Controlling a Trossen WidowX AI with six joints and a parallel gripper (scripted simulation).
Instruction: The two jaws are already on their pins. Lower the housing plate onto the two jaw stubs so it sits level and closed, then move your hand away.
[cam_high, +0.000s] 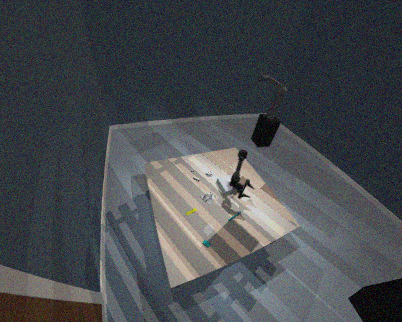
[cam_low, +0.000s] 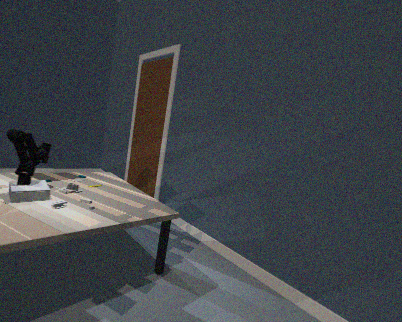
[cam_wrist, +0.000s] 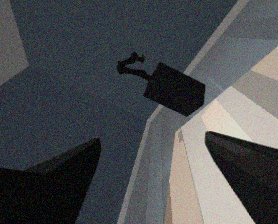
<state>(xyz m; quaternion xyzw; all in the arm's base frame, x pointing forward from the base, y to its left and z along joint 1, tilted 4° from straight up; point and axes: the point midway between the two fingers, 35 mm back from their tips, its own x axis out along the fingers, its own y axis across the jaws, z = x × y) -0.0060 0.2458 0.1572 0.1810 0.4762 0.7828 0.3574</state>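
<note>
open fingers above a striped tabletop

a black trossen robotics widowx ai arm (cam_high: 239, 172) (cam_low: 22, 152) stands over a wooden table (cam_high: 172, 240) (cam_low: 100, 231) streaked with light and shadow, its gripper (cam_high: 250, 191) (cam_low: 48, 151) (cam_wrist: 152, 140) raised above the surface. the two dark fingers are spread wide, with nothing pinched between them. a small cluster of grey parts (cam_high: 207, 197) (cam_low: 72, 188) lies on the tabletop, well apart from the fingers; which piece is the housing plate, and whether it touches the jaw stubs, cannot be told at this size. near the cluster lies a yellow strip (cam_high: 191, 212) (cam_low: 95, 186), and beyond that a teal block (cam_high: 206, 243) (cam_low: 81, 176). in the exterior view, a pale grey box (cam_low: 30, 194) sits by the arm. behind the table, a brown door (cam_low: 150, 125) is set in a pale frame. any markings on the parts are too small to read.
</note>
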